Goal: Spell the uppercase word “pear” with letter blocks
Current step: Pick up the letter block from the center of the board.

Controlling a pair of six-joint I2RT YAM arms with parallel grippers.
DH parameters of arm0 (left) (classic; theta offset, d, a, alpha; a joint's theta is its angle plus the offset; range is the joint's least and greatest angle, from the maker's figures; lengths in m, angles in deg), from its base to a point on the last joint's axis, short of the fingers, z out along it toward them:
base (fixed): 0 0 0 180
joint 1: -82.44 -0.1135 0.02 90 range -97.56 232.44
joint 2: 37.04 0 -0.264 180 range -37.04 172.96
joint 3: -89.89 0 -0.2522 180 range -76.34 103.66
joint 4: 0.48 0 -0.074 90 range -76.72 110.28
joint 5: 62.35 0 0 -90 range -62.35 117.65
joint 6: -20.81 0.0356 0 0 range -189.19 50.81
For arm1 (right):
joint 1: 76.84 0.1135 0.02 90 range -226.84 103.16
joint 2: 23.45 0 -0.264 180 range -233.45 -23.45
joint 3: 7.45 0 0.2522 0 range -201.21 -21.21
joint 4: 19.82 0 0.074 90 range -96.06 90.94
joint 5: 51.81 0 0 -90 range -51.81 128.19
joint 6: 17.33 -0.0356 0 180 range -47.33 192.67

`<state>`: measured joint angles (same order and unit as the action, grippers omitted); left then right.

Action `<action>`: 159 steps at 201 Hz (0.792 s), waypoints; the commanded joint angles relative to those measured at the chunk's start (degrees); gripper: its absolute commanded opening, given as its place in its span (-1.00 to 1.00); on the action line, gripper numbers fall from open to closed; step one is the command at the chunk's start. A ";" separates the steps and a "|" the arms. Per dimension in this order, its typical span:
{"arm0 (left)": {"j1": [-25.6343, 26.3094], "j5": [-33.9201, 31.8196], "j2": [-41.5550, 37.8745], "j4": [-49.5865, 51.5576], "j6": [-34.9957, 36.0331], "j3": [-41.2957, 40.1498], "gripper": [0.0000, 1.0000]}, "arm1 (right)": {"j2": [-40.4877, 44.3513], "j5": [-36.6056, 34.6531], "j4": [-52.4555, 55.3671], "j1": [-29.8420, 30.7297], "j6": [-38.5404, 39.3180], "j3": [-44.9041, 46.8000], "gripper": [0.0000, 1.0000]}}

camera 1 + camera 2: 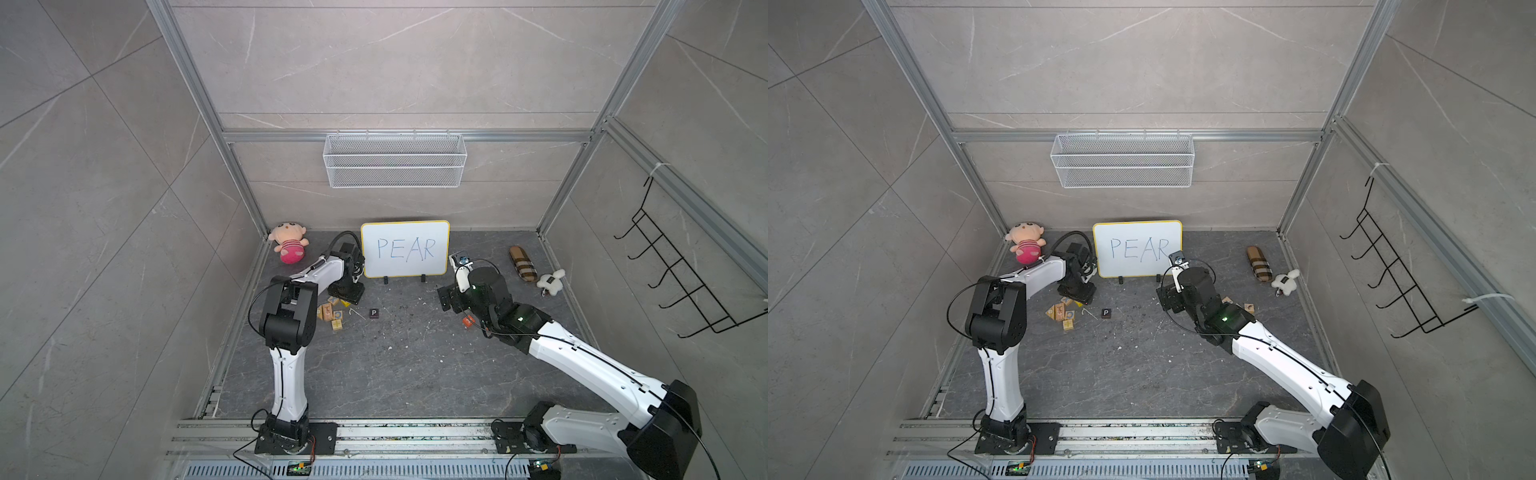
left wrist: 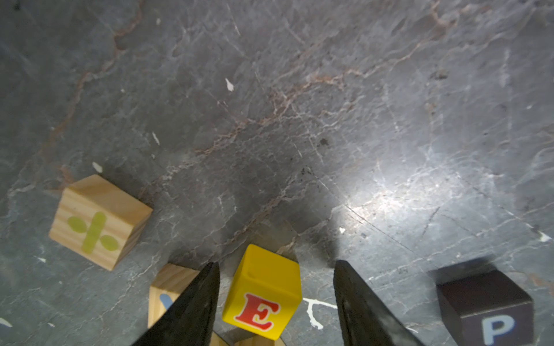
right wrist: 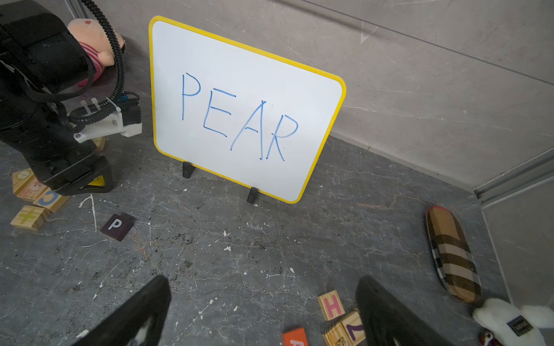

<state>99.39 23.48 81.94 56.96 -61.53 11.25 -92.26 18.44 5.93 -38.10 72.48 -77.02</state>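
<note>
A white wire basket (image 1: 395, 160) hangs on the back wall above the whiteboard (image 1: 405, 249). In front of the whiteboard, off the end where its word begins, the left gripper (image 2: 275, 263) is down among tan wooden blocks (image 1: 330, 316). Its jaws stand apart on either side of the yellow E block (image 2: 263, 293), with a visible gap on one side. The cube sits slightly askew to the jaws, its red E facing the wrist camera.

The black P block (image 1: 374, 313) lies on the counter (image 1: 399, 365) just before the whiteboard's P, letter up and reading the same way as the whiteboard. Past the word's last letter, the right gripper (image 3: 263, 314) is spread wide over the counter. An orange-red block (image 3: 295, 337) lies beside it, its letter cut off.
</note>
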 commanded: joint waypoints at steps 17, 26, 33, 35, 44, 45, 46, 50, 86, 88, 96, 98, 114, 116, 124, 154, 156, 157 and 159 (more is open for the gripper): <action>0.27 -0.83 -1.41 1.50 -2.76 0.17 0.28 | 1.29 -0.55 0.45 0.51 0.32 0.26 0.98; 0.54 -0.85 -1.86 1.86 -3.62 -0.13 0.29 | 1.23 -0.55 0.36 0.51 0.30 0.26 0.98; 0.79 -0.71 -2.07 2.13 -4.30 -0.24 0.30 | 1.23 -0.53 0.33 0.61 0.40 0.26 0.98; 0.87 -0.61 -2.12 2.18 -4.49 -0.23 0.31 | 1.18 -0.55 0.25 0.63 0.44 0.26 0.98; 1.36 -0.50 -2.30 2.64 -5.49 -0.28 0.31 | 1.01 -0.55 0.01 0.63 0.38 0.26 0.98; 1.39 -0.45 -2.32 2.64 -5.61 -0.30 0.31 | 1.03 -0.55 -0.01 0.67 0.41 0.31 0.98; 1.45 -0.53 -2.34 2.77 -5.61 -0.31 0.31 | 1.04 -0.55 -0.02 0.65 0.39 0.29 0.98; 1.72 -0.64 -2.43 3.10 -6.39 -0.20 0.32 | 0.97 -0.55 -0.03 0.63 0.44 0.26 0.98; 4.62 -0.20 -3.59 6.59 -13.76 0.92 0.32 | 0.22 -0.47 0.08 0.81 0.29 0.19 0.98; 4.72 -0.16 -3.67 6.77 -13.98 1.03 0.32 | 0.19 -0.47 0.06 0.81 0.28 0.16 0.98; 5.43 -0.59 -4.05 7.47 -15.00 1.21 0.32 | 0.18 -0.49 0.07 0.89 0.31 0.25 0.98; 5.56 -0.83 -4.14 7.65 -15.27 1.25 0.32 | 0.13 -0.54 0.10 0.85 0.33 0.15 0.98; 5.99 -1.46 -5.10 8.86 -17.12 1.96 0.33 | -0.05 -0.63 0.05 0.85 0.55 0.07 0.98; 5.99 -1.55 -5.19 8.98 -17.39 2.03 0.33 | -0.12 -0.64 0.05 0.89 0.58 0.04 0.98; 5.99 -1.79 -5.72 9.46 -18.03 2.43 0.33 | -0.20 -0.64 0.05 0.89 0.55 -0.08 0.98; 5.95 -4.66 -6.68 9.58 -19.43 2.85 0.36 | -0.50 -0.64 -0.03 0.98 0.48 -0.39 0.98; 5.91 -5.03 -6.59 9.60 -19.50 2.89 0.36 | -0.52 -0.64 -0.03 1.01 0.48 -0.30 0.98; 5.91 -5.18 -6.54 9.64 -19.56 2.91 0.36 | -0.48 -0.64 -0.08 1.00 0.46 -0.28 0.98; 5.90 -5.44 -6.45 9.68 -19.75 2.91 0.37 | -0.52 -0.64 -0.07 1.05 0.43 -0.27 0.98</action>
<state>105.94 21.87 78.55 64.37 -78.11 12.06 -92.44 18.44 6.06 -37.51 72.51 -77.02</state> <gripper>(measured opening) 0.676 0.990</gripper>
